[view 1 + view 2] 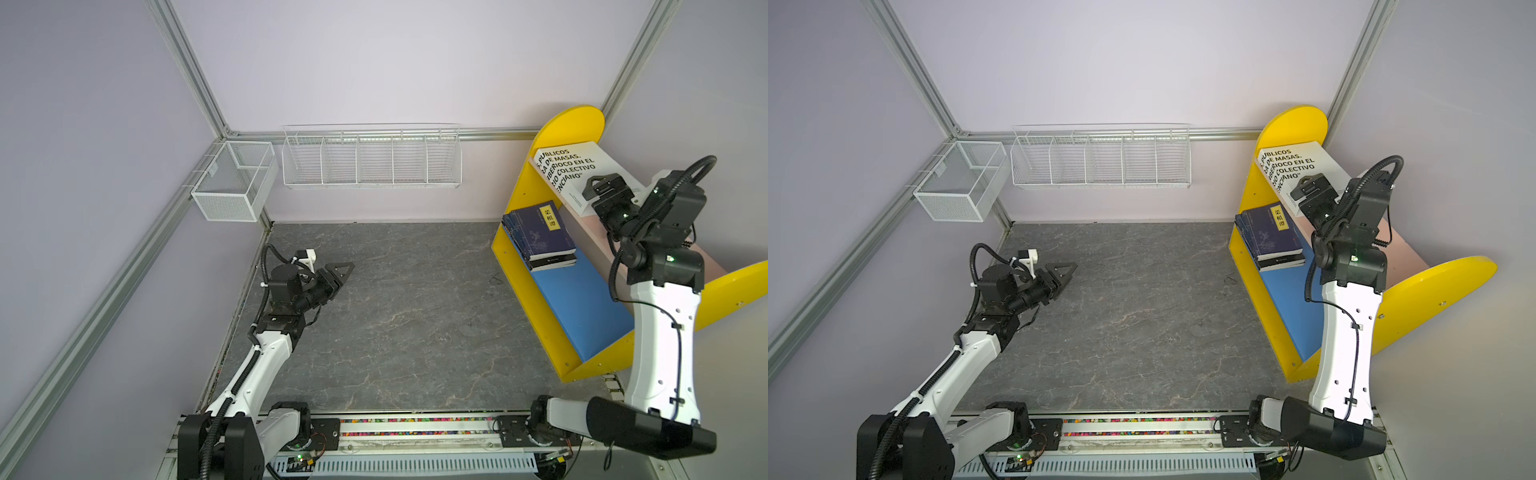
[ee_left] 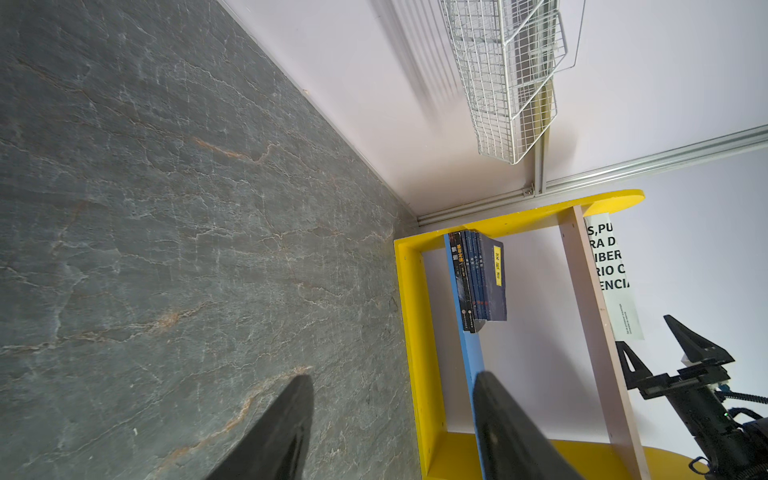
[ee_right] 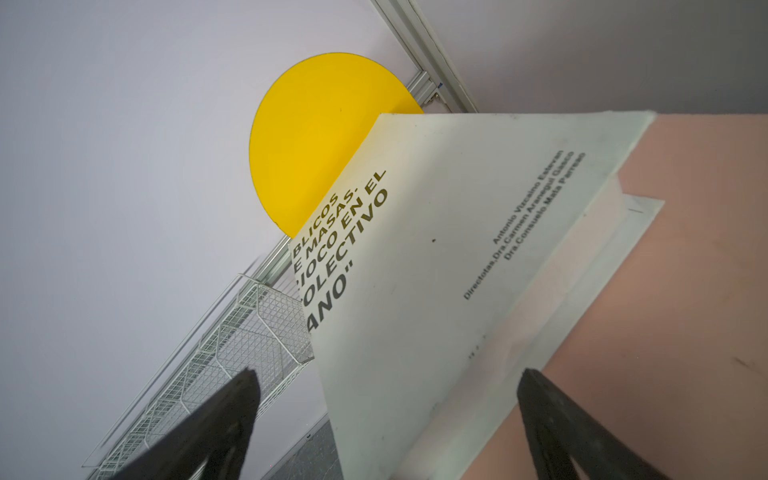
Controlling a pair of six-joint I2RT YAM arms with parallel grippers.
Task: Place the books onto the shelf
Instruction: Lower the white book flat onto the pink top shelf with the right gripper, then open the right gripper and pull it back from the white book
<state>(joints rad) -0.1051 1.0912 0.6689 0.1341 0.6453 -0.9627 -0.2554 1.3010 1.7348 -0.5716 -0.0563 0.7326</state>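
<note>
Slotted rail [image 1: 415, 462] fronts grey tabletop [image 1: 415, 324]; yellow shelf [image 1: 528, 291] against lilac walls [image 1: 395, 62].

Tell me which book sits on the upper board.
The large white book with black lettering, alone on the pink upper board. The dark books are stacked on the blue lower board.

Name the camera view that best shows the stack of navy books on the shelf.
Both top views: the navy stack lies flat on the blue board, its top cover unobstructed. The left wrist view shows it from the spine side, with the top cover at a slant. The right wrist view misses it; the white book dominates there.
</note>
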